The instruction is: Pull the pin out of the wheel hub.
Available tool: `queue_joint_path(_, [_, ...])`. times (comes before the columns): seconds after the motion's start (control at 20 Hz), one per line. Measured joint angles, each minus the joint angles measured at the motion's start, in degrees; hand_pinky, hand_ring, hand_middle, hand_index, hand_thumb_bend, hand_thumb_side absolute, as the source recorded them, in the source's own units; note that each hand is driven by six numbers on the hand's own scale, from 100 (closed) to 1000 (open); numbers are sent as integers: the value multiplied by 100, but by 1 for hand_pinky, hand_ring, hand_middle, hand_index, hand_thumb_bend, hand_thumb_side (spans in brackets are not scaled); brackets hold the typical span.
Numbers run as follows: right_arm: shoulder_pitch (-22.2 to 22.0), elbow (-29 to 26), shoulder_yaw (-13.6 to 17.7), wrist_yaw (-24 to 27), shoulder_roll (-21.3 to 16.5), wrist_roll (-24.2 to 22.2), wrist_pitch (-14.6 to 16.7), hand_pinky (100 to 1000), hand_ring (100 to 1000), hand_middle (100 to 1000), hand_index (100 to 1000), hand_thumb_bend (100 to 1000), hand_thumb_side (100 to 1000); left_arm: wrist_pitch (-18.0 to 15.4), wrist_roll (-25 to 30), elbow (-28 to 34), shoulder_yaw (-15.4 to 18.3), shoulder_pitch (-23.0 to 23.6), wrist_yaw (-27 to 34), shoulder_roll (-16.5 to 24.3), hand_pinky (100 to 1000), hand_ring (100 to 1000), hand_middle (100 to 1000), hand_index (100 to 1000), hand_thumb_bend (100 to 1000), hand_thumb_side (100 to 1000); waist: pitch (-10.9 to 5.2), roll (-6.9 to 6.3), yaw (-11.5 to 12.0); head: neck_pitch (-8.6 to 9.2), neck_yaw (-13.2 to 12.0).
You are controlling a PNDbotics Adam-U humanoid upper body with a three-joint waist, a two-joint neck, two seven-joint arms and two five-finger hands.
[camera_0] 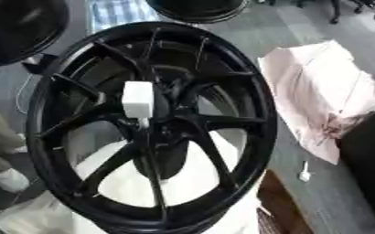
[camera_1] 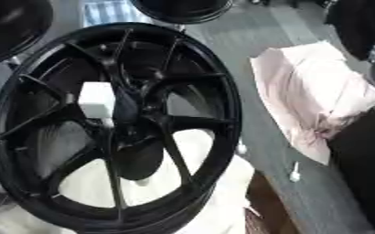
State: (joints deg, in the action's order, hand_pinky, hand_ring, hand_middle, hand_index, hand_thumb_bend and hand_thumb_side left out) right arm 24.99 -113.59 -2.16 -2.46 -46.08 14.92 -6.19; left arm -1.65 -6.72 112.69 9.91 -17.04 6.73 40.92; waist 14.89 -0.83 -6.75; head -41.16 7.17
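Left eye view pretty much fills up with the wheel hub, a big black multi-spoke alloy lying face-up and tipped a bit, glossy rim, thin spokes fanning out from the centre. Right at the centre there's a white blocky thing, squarish with rounded corners and a matte plastic look, and a short white stub below it running down toward the bore. I'd guess that's the pin, or its handle, seated in the hub. Its long axis looks roughly up-and-down in the picture, but I can't tell how deep it goes.

Here's the catch: neither robot hand shows in either eye view. So I can't say which one is nearer, or whether either is clenched, relaxed or holding anything. The pin sits left of middle in both views, which would favour the left arm if I had to bet, and the pull would likely go along that stub, away from the hub.

Other stuff around: a crumpled pale pink cloth on the grey floor to the right, soft and wrinkly, well apart from the wheel. A small white piece lies near the rim's lower right, can't make out what. More dark rims at the top edge.
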Motion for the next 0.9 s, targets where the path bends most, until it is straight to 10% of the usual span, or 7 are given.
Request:
queue_joint_path(0.45, [-298, 0, 94, 4, 105, 239, -199, 752, 739, 677, 725, 100, 374, 548, 2250, -207, -1728, -1647, -772, 1898, 744, 679, 666, 827, 598, 662, -53, -139, -30, -51, -3])
queue_joint_path(0.9, [-472, 0, 215, 4, 154, 480, -310, 749, 736, 672, 720, 100, 375, 626, 3653, -63, -3148, -3292, -1170, 1932, 745, 693, 681, 827, 611, 657, -121, -218, 1, -66, -19])
